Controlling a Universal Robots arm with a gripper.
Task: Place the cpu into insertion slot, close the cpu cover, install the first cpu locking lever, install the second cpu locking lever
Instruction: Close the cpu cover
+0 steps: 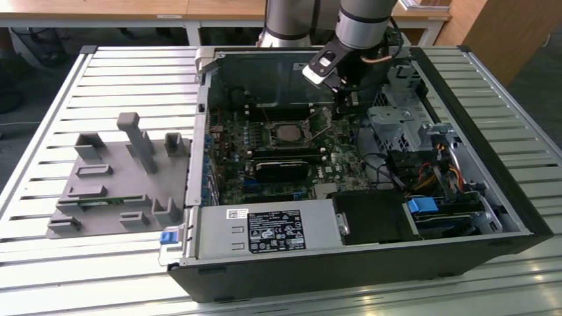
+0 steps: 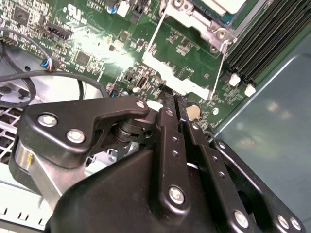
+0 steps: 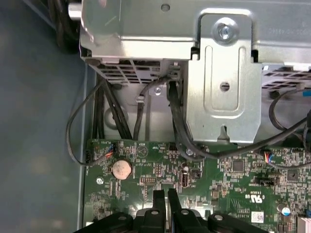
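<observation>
Along the exterior view's left, the slatted table (image 1: 88,276) carried a grey fixture block (image 1: 114,191), which sat just beside the left wall of the open computer case (image 1: 351,270). Bare slats lay around the block up to the table edge.

Inside the case, the cpu (image 1: 289,133) lay flat in the insertion slot (image 1: 273,125) near the middle of the green board, silvery-grey face upward. In the second wrist view the cpu (image 2: 228,6) sat within a silvery metal frame (image 2: 194,24). I could not tell whether that frame was the cpu cover seated down. Thin wire levers (image 2: 223,63) ran beside the frame, and I could not tell if they were latched. Black memory sticks (image 2: 262,43) lay close alongside, leaving little room on that side.

To the exterior view's right of the slot, the end effector (image 1: 343,113) reached down to the board. In both wrist views the end effector (image 2: 174,97) (image 3: 165,196) showed its fingers drawn together with only a slit between, most likely kept open by something thin. A coin cell (image 3: 121,169) lay near the tips. Further right, the metal drive cage (image 1: 399,125) and its cables crowded the arm.
</observation>
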